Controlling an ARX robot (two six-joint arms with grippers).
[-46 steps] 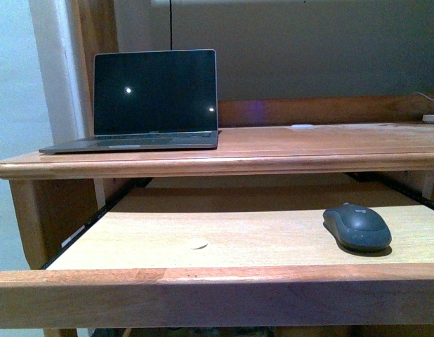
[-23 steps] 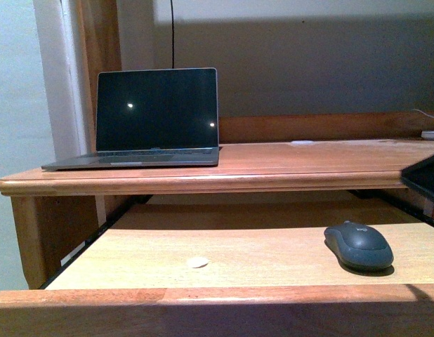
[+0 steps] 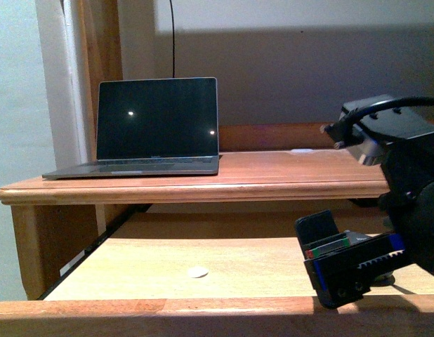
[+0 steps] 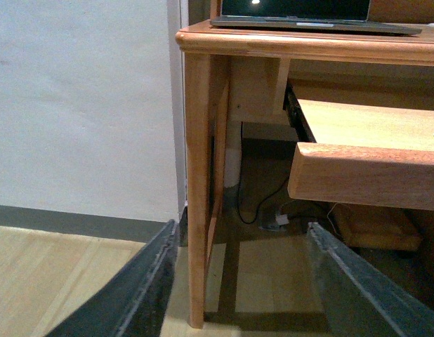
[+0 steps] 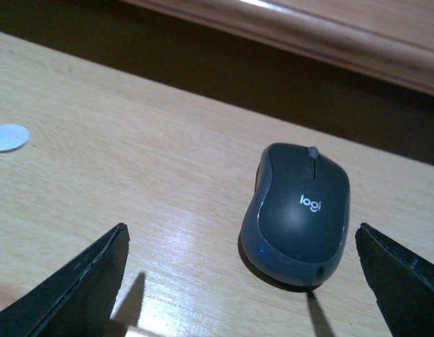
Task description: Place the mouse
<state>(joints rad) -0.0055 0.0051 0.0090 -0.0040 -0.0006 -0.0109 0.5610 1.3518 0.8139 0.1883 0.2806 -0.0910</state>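
Note:
The mouse [image 5: 298, 210] is dark grey, dome-shaped, with a "logi" mark, and lies flat on the light wooden pull-out tray [image 5: 133, 161]. In the right wrist view my right gripper [image 5: 241, 281] is open above the tray. The mouse lies ahead of it, nearer one finger [image 5: 399, 277], and is not touched. In the front view the right gripper [image 3: 336, 263] hangs low over the tray's right part [image 3: 203, 246] and hides the mouse. My left gripper [image 4: 238, 281] is open and empty, low beside the desk leg [image 4: 199, 175], out of the front view.
An open laptop [image 3: 157, 123] with a dark screen stands on the desk top [image 3: 273, 175] at the left. A small white round sticker [image 3: 197, 272] lies on the tray, also in the right wrist view [image 5: 8, 137]. The desk top's edge overhangs the tray's back.
My right arm has come into the front view from the right and dropped over the tray, covering the mouse. The camera's view of the desk has shifted downward.

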